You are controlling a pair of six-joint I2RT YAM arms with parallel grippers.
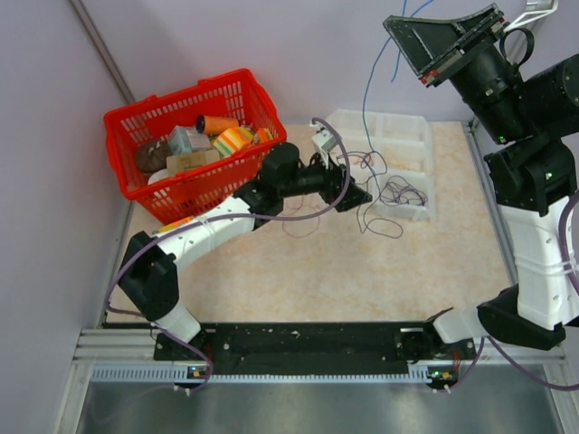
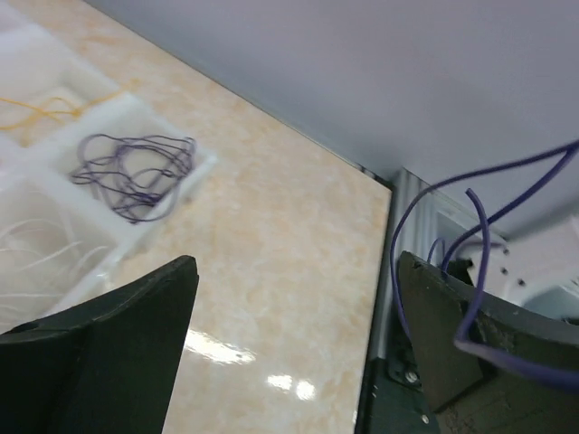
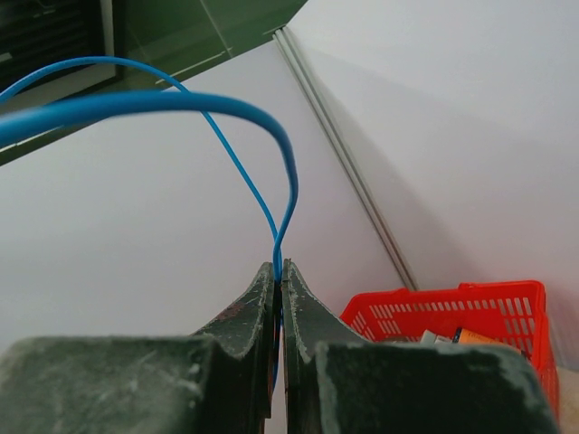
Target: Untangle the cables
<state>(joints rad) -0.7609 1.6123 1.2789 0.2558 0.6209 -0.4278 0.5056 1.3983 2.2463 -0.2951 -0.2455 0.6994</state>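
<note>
A thin blue cable (image 1: 365, 90) hangs from my right gripper (image 1: 391, 23), which is raised high at the back right. In the right wrist view that gripper (image 3: 280, 268) is shut on the blue cable (image 3: 226, 104), which loops up out of the jaws. A tangle of dark thin cable hangs in the air over the front of the white tray (image 1: 412, 127). My left gripper (image 1: 355, 194) is beside that tangle, well above the table. In its wrist view it (image 2: 294, 316) is open, with a dark blue wire (image 2: 479, 244) draped over its right finger (image 2: 452, 334).
A red basket (image 1: 127, 122) of assorted items stands at the back left and shows in the right wrist view (image 3: 452, 312). The tray compartments hold a purple wire bundle (image 2: 136, 172), an orange wire (image 2: 36, 108) and white wires (image 2: 45, 253). The table's metal edge rail (image 2: 384, 271) runs at the right.
</note>
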